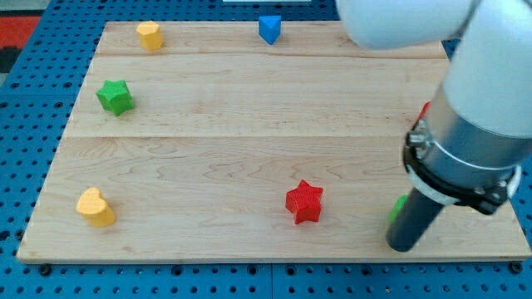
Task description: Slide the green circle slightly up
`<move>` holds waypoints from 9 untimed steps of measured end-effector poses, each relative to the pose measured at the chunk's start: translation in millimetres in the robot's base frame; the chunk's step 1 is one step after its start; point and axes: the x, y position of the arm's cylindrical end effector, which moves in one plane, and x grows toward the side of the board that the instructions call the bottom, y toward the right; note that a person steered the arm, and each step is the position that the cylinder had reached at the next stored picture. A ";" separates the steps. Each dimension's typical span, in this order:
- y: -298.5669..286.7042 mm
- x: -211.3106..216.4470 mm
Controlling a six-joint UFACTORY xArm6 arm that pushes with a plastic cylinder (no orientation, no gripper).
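The green circle [400, 207] shows only as a small green sliver in the camera view, mostly hidden behind the dark rod, touching or just beside it on the view's left side, a little above my tip [404, 247]. Its round shape cannot be confirmed from what is visible. My tip rests on the wooden board [249, 108] near the view's bottom right corner; it is a bare rod that grasps nothing, and whether it is pressing on the green piece cannot be told.

To the view's left of my tip, near it, lies the red star [304, 202]. Far to the left, at about the same height, sits the orange heart-like block [96, 207]. Up and well to the left of my tip is the green star [115, 96]. At the view's top edge of the board stand the yellow block [150, 35], far left, and the blue block [269, 28], up and left of my tip. A red sliver [426, 109] peeks out beside the arm's grey body [482, 124], above my tip; its shape is hidden.
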 end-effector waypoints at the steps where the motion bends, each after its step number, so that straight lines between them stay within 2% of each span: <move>1: -2.4 -8.9; 7: 25.1 -4.8; 8: 12.7 -6.4; 9: -77.4 11.9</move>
